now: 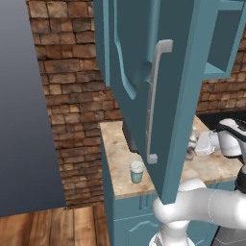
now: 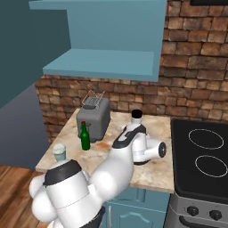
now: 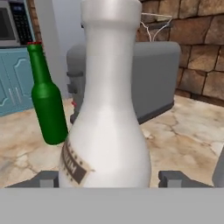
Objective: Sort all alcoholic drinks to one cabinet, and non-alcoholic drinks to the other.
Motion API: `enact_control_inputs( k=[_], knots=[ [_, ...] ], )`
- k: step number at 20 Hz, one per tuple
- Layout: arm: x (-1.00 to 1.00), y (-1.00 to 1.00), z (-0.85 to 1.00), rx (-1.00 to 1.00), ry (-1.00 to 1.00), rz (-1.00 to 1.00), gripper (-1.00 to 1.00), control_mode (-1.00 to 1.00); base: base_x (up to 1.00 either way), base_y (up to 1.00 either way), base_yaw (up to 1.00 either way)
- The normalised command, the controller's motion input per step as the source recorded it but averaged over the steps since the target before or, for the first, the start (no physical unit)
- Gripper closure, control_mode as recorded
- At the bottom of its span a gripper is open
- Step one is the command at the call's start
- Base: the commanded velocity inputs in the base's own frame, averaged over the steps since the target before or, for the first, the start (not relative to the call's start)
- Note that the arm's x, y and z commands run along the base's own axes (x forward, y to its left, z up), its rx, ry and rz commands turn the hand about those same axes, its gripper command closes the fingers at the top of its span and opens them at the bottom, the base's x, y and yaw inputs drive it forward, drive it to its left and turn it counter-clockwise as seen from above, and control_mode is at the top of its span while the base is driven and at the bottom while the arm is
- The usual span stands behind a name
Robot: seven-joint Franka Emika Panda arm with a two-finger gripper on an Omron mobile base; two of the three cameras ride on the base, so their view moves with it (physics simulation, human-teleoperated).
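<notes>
The slim cream-white, narrow-necked bottle (image 3: pixel 109 109) stands close in front of the hand camera on the counter. My gripper (image 3: pixel 109 179) is open, one fingertip (image 3: pixel 43 178) on each side of the bottle's base with a gap to the glass. From the right base view, the white cylinder flask's black cap (image 2: pixel 136 120) pokes up behind my gripper (image 2: pixel 133 133). The bottle (image 1: pixel 192 139) also shows beside my hand in the left base view. The small pale lidded cup (image 1: pixel 137 171) (image 2: pixel 59 152) sits near the counter's left front corner. The white cylinder flask is partly in view.
A green bottle (image 2: pixel 84 137) (image 3: pixel 46 100) stands just left of the cream bottle, in front of a grey toaster (image 2: pixel 93 118) (image 3: pixel 153 74). An open teal cabinet door (image 1: pixel 144 96) hangs over the counter. The open cabinet's shelf (image 2: pixel 107 62) is above. A black stove (image 2: pixel 200 151) lies right.
</notes>
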Motion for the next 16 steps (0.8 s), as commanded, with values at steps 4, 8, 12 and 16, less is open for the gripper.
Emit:
enact_control_inputs(
  k=[4, 8, 12, 16],
  knots=[
    [-0.08, 0.09, 0.4, 0.02, 0.0, -0.02, 1.0, -1.0, 0.0, 0.0, 0.0],
    [-0.31, 0.12, 0.94, 0.01, 0.0, -0.11, 1.0, -1.0, 0.0, 0.0, 0.0],
    [-0.28, 0.16, 1.0, 0.0, 0.0, -0.16, 1.0, -1.0, 0.0, 0.0, 0.0],
    [-0.09, 0.26, 1.0, -0.05, -0.05, -0.2, 1.0, -1.0, 0.0, 0.0, 0.0]
  ],
)
